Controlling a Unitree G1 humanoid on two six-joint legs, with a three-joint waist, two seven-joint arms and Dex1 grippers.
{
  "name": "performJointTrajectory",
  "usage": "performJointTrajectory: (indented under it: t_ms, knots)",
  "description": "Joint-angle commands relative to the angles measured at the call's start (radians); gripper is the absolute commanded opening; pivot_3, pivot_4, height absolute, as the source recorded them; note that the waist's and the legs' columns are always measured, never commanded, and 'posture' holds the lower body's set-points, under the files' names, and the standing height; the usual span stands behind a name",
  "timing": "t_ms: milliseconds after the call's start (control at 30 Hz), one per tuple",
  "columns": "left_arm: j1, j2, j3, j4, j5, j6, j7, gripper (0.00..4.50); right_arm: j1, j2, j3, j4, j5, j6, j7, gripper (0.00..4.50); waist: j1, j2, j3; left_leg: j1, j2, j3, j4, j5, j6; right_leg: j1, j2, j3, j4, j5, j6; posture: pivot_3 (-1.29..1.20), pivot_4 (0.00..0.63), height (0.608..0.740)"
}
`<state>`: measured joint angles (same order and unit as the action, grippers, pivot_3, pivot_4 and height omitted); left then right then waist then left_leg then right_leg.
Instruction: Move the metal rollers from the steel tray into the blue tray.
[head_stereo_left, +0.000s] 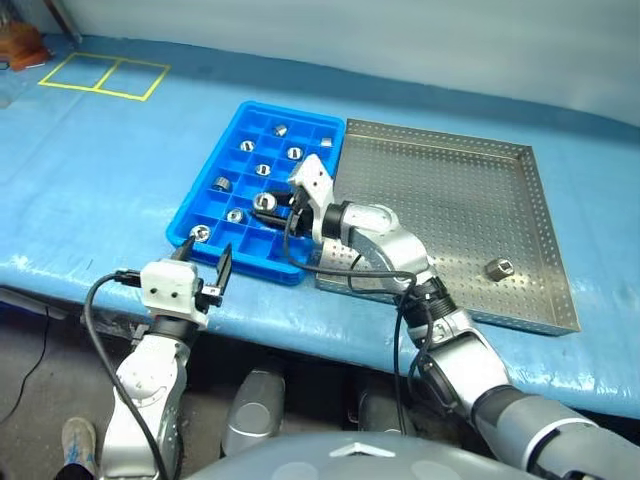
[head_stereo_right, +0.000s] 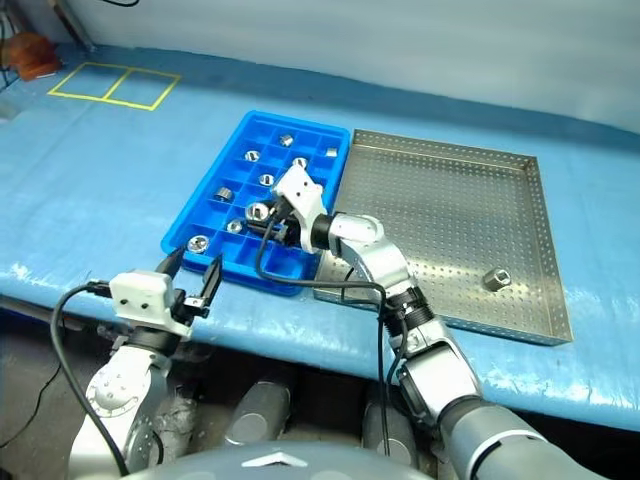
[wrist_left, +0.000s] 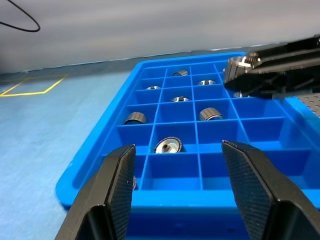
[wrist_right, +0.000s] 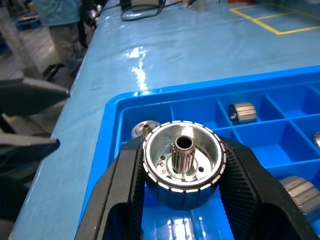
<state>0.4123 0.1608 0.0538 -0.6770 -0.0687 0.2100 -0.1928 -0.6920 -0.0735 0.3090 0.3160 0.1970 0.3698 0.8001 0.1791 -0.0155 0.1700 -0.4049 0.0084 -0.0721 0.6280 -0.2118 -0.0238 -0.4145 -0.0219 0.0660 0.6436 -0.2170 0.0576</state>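
Observation:
The blue tray (head_stereo_left: 240, 258) lies left of the steel tray (head_stereo_left: 450, 200), the two side by side. Several metal rollers (head_stereo_left: 294, 153) sit in separate compartments of the blue tray. A single roller (head_stereo_left: 497, 267) rests on the perforated floor of the steel tray, near its right rim. My right gripper (head_stereo_left: 270, 205) reaches leftward over the blue tray's middle, shut on a roller (wrist_right: 182, 150) held above the compartments. My left gripper (wrist_left: 177, 180) is open and holds nothing, level just in front of the blue tray's front left corner.
Both trays stand on a blue-covered table whose front edge (head_stereo_left: 300, 330) runs close under the trays. A yellow taped rectangle (head_stereo_left: 100, 75) marks the far left of the table. A person (wrist_right: 55, 20) stands at the table's front edge, toward its left end.

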Motion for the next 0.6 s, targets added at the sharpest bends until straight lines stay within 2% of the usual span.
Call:
performJointTrajectory:
  t_ms: [33,233,367,433,600]
  knots:
    - [0.019,-0.001,0.017,-0.064,-0.002,-0.028,0.011,3.01,-0.043,-0.005,0.028,0.034,-0.042,-0.001,0.02,1.72,0.018,0.0,0.0,0.0,0.0,0.0,0.0,0.0,0.0,0.0,0.0,0.0,0.0,0.0,0.0,0.52,0.15,0.74]
    - [0.02,0.004,0.02,-0.07,0.0,-0.023,0.017,3.01,-0.04,-0.024,0.085,0.091,-0.118,0.02,0.033,1.72,0.071,0.0,0.0,-0.004,0.0,0.0,0.0,0.0,-0.001,-0.005,0.001,0.0,0.0,0.0,0.0,0.52,0.15,0.74]
    - [-0.005,0.013,0.015,-0.062,-0.002,-0.015,0.013,3.01,-0.019,-0.055,0.102,0.092,-0.195,-0.044,-0.014,3.09,0.106,0.0,-0.001,-0.007,0.0,0.001,0.0,0.0,-0.001,-0.008,0.001,0.0,0.0,0.0,0.0,0.49,0.15,0.74]
    - [-0.04,0.022,0.002,-0.046,-0.001,-0.011,0.001,3.01,0.014,-0.069,0.045,0.037,-0.16,-0.051,-0.023,3.72,0.12,-0.001,-0.001,-0.007,0.001,0.002,0.0,0.0,-0.002,-0.009,0.001,0.0,0.001,0.0,0.0,0.46,0.15,0.74]
    - [-0.169,0.037,-0.064,0.019,-0.02,0.004,-0.048,3.01,0.132,-0.106,-0.167,-0.171,-0.018,0.034,-0.088,3.72,0.147,-0.001,-0.001,-0.011,0.0,0.003,0.001,-0.001,-0.002,-0.011,0.0,0.0,-0.001,0.0,0.001,0.36,0.15,0.74]
